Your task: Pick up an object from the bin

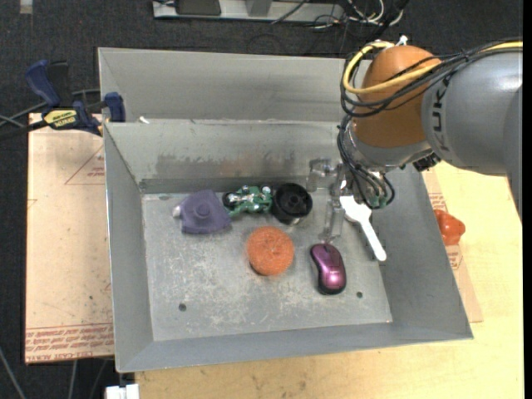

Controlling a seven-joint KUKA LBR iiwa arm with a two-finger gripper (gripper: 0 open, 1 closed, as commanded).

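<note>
1. The arm point(482, 115) is reaching into the bin point(249, 322) from its right edge. Its orange cover point(395, 98) is hanging over the right end of the far wall, and dark cables point(370, 185) are looping beneath it.
2. The jaws are pointing down at the bin floor, toward the right side and about midway between the far and near walls.
3. Whether the jaws are standing wide or narrow, I cannot tell; the metal parts are overlapping from this angle.
4. The mouse point(329, 268), magenta and glossy, is lying on the floor right of centre. Its length is running toward the near wall.
5. The lower tip of the jaws is sitting just behind the mouse's far end; whether it is touching, I cannot tell.
6. A white handle point(366, 227) is lying just right of the jaws, slanting toward the right wall. Its upper end is passing under the wrist.
7. A black cap point(292, 201) is resting just left of the jaws, near the foot of the far wall.
8. A rough orange disc point(271, 251) is lying just left of the mouse, apart from it.
9. A green toy point(249, 199) is lying against the cap's left side.
10. A purple lump point(202, 213) is sitting beside the toy, toward the left wall.
</note>
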